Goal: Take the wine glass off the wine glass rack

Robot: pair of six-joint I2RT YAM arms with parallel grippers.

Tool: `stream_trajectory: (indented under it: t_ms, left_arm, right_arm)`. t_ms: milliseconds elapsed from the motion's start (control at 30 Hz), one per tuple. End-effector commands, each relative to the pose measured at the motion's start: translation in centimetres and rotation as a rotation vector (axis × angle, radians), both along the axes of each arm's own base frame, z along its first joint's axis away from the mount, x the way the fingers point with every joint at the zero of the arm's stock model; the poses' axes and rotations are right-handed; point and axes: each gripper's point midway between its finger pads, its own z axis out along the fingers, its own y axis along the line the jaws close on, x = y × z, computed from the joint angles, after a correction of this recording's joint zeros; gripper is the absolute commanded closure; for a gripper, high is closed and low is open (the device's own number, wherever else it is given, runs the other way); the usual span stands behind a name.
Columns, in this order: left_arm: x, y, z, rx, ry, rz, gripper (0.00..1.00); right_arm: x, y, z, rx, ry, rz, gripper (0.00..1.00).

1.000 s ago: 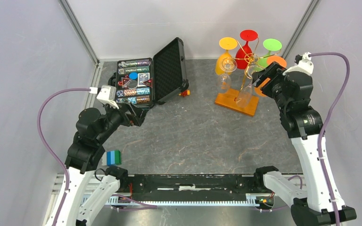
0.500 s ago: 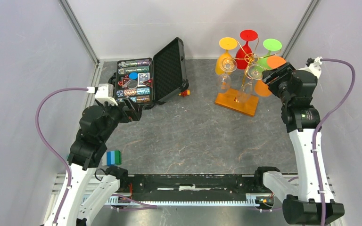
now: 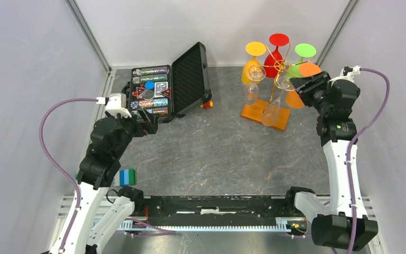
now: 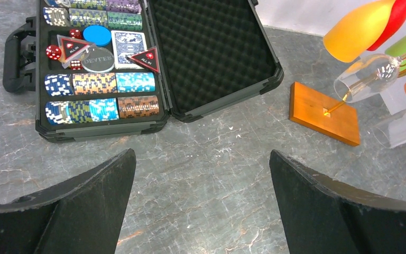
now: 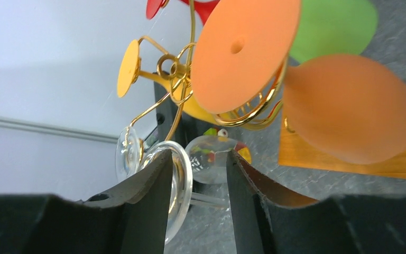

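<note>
The wine glass rack (image 3: pixel 281 66), gold wire on an orange-brown wooden base (image 3: pixel 255 112), stands at the back right. Yellow, red, green and orange glasses and two clear ones hang from it upside down. One clear wine glass (image 3: pixel 271 112) hangs tilted, its bowl over the base. My right gripper (image 3: pixel 303 88) is at that glass's top. In the right wrist view its jaws (image 5: pixel 198 154) stand apart, with the clear foot (image 5: pixel 185 180) against the left finger and the thin stem between the fingers. My left gripper (image 3: pixel 150 128) is open and empty (image 4: pixel 202 156) over the table near the case.
An open black foam-lined case (image 3: pixel 150 95) of poker chips lies at the back left. A blue-green block (image 3: pixel 127 176) sits by the left arm. The orange glass (image 5: pixel 349 114) hangs close to my right gripper. Enclosure walls stand close on both sides.
My right gripper has turned a little at the rack's right side and reached the clear glass's stem. That glass now hangs more tilted, its bowl lower and further left. The left arm shifted slightly.
</note>
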Motion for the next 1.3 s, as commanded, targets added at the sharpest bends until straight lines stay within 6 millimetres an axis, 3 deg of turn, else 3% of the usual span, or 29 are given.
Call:
stream_trajectory:
  t_ms: [0,167,400,667,800,967,1167,1267]
  left_arm:
    - [0.7,0.6,1.0,0.006,-0.035,0.043,0.00]
    - [1.0,0.6,0.6,0.013,-0.024,0.043,0.00]
    - [1.5,0.7,0.5,0.008,-0.021,0.061,0.00]
    - [0.4,1.1,2.1,-0.031,-0.143,0.068,0.00]
    - [0.4,1.4,2.0,-0.023,-0.152,0.079,0.00]
    - [0.5,1.5,1.8,-0.010,-0.142,0.085,0.00]
    - [0.5,1.6,1.6,-0.006,-0.143,0.088,0.00]
    - [0.5,1.7,1.5,-0.003,-0.141,0.090,0.00]
  right_arm:
    - [-0.1,1.7,1.2,0.047,-0.041,0.101,0.52]
    - [-0.4,1.9,1.6,0.048,-0.048,0.118,0.47]
    - [-0.5,0.3,0.8,0.028,-0.035,0.019,0.57]
    - [-0.9,-0.2,2.1,0.044,-0.081,-0.017,0.60]
    - [-1.0,-0.1,2.3,0.041,-0.084,-0.016,0.61]
    - [-1.0,0.2,2.2,0.059,-0.075,-0.004,0.76]
    - [-0.8,0.4,2.1,0.089,-0.075,0.006,0.70]
    - [-0.7,0.5,2.1,0.102,-0.084,0.009,0.73]
